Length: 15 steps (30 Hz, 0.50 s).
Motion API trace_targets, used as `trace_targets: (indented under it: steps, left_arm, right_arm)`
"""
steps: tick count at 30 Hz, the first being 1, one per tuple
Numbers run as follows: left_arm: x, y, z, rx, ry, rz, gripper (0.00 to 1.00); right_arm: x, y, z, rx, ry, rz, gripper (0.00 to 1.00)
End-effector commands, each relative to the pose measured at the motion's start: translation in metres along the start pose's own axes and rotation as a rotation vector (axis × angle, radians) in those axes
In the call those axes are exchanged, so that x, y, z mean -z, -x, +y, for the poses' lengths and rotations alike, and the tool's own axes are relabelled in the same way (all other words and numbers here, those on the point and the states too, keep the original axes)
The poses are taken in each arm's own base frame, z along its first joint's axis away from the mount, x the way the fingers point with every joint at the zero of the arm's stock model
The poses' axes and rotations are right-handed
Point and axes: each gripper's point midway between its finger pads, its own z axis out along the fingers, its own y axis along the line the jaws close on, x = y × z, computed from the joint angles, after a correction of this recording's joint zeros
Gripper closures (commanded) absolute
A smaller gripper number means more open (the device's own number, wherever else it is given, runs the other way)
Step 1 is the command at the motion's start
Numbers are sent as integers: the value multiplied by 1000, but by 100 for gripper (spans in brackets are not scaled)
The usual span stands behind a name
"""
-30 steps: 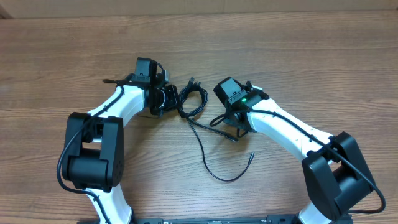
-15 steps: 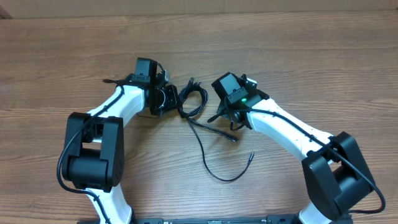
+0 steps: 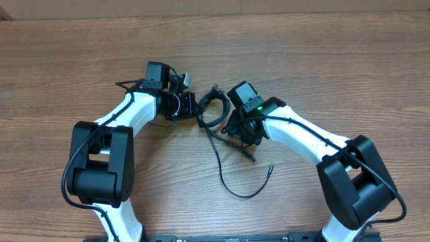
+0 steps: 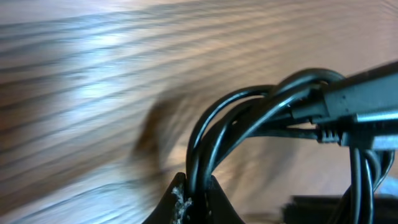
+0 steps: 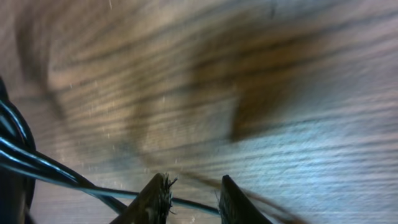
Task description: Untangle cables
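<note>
The cables [image 3: 213, 111] are thin black cords bunched in a loop between the two arms. One long strand [image 3: 228, 183] trails toward the front and ends in a small plug tip [image 3: 271, 168]. My left gripper [image 3: 191, 106] is at the loop's left side. In the left wrist view this gripper [image 4: 196, 198] is shut on several cable strands [image 4: 214, 127], and a plug body [image 4: 348, 102] lies at the right. My right gripper [image 3: 236, 132] is low at the loop's right side. Its jaws [image 5: 194, 198] stand apart, with one thin cable [image 5: 37, 165] running across the gap.
The wooden table [image 3: 336, 60] spreads around both arms. The left arm's white link [image 3: 127, 114] and the right arm's white link [image 3: 302, 138] reach in from the front corners. The arm bases [image 3: 101, 168] stand near the front edge.
My right gripper has swung left toward the cable loop while its jaws narrowed. The loop's top has shifted and blurs. The left gripper has stayed gripping the cables.
</note>
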Motion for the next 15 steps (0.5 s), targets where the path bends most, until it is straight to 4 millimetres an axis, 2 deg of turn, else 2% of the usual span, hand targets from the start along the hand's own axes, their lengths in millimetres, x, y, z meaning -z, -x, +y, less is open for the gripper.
trace_targets:
  steps: [1,7,15]
  left_arm:
    - [8,-4,-39,-220,-212,14,92]
    - [13,1,-30,-230,-199,-5,92]
    - [21,4,-14,-250,-176,-22,95]
  right_arm:
    - [-5,-24,6,-6,50,120,77]
    - [-8,-50,5,-13,84,240,78]
    - [-14,-74,2,36,58,272,77]
